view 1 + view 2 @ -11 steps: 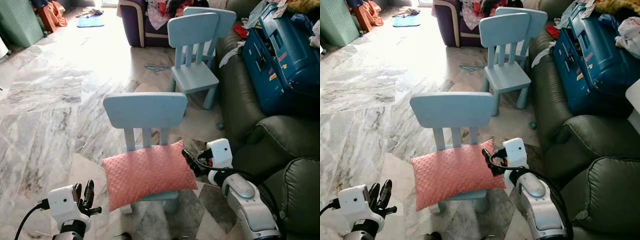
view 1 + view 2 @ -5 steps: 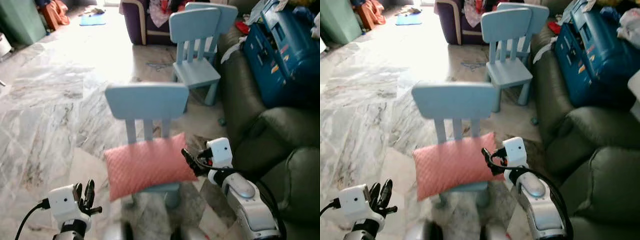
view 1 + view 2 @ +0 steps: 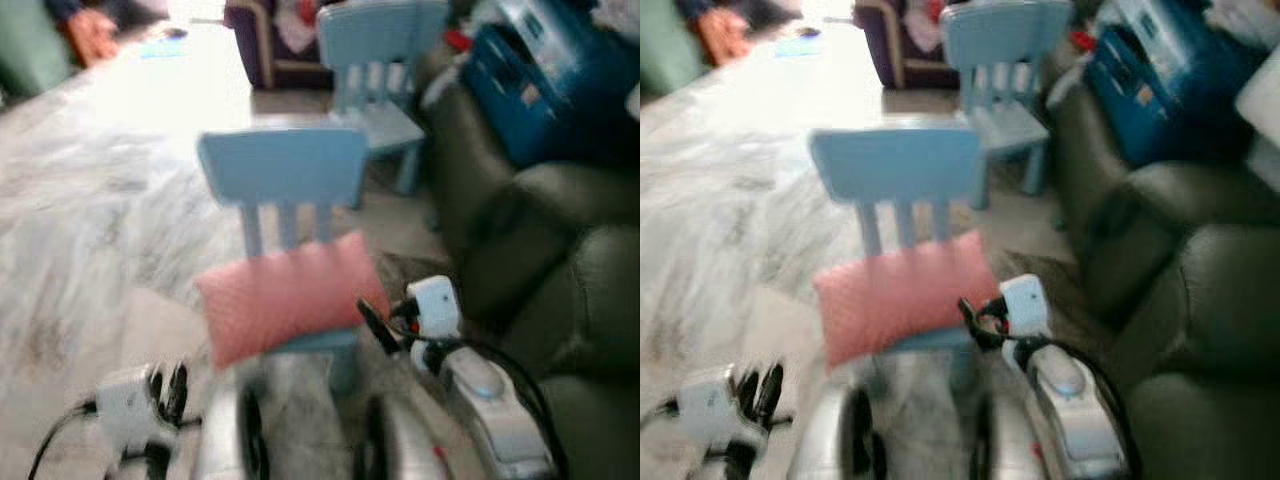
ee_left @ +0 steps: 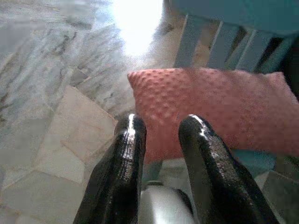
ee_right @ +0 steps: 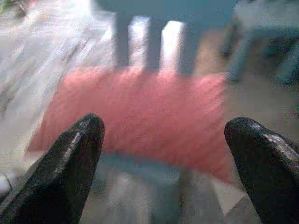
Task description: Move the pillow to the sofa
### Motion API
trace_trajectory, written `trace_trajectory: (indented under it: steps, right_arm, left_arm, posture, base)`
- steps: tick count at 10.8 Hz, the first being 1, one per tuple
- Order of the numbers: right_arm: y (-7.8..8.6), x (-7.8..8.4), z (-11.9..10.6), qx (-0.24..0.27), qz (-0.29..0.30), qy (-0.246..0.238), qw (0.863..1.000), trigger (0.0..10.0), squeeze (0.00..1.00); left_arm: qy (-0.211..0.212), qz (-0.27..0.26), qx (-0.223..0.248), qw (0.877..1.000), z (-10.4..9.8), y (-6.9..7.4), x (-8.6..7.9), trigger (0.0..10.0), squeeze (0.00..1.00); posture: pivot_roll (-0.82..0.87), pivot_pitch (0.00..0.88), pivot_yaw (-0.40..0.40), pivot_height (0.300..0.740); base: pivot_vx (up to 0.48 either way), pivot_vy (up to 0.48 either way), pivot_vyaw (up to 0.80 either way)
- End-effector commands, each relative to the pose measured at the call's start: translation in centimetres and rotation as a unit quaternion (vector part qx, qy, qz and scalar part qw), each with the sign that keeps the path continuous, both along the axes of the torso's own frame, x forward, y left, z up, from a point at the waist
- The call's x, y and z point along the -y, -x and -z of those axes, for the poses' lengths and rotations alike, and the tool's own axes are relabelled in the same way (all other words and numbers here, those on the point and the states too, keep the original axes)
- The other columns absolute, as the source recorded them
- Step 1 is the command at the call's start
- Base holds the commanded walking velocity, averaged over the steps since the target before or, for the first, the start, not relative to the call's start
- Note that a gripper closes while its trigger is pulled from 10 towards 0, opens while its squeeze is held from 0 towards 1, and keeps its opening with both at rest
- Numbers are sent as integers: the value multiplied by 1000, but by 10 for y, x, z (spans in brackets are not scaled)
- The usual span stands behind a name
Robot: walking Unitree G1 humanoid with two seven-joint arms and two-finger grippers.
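Left eye view is smeared with blur, but the layout is plain enough. The pink pillow lies across the seat of a small light-blue chair, its long side running under the slatted backrest, one end hanging past the seat edge toward the robot's left. The right gripper sits just beside the pillow's right end, near but not touching it as far as I can tell; in the right wrist view its two black fingers stand wide apart with the pillow framed between them. The left gripper hangs low over the marble floor, short of the pillow's left end; in the left wrist view its fingers are parted by a narrow gap, nothing between them, pointing at the pillow's near edge.

To the robot's right, close beside the chair, is the dark green sofa, its rounded arm bulging out near the right gripper. A big blue case lies on the sofa farther back. A second light-blue chair stands beyond the first, next to the sofa, and a dark purple armchair heaped with clothes sits behind that.
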State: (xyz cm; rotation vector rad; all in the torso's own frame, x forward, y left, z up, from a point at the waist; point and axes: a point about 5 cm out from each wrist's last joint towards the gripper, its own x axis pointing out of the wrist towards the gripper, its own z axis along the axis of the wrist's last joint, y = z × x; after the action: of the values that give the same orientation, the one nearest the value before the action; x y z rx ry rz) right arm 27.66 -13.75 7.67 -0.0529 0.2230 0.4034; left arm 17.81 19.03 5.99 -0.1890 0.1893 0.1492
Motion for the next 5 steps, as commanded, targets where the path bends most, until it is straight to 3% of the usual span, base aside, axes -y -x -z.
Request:
trace_trajectory:
  steps: [1, 5]
  right_arm:
    - [-4, -7, -7, 13, -10, -5, 1000, 10000, 0]
    - [-5, -9, -5, 9, -14, -9, 1000, 10000, 0]
  left_arm:
    - [3, -9, -36, 999, 12, 11, -1, 10000, 0]
    - [3, -12, -36, 999, 11, 12, -2, 10000, 0]
  posture:
    - [-115, 175, 3, 561]
    - [-109, 175, 1, 485]
  base:
    - [0, 0, 0]
    - [0, 0, 0]
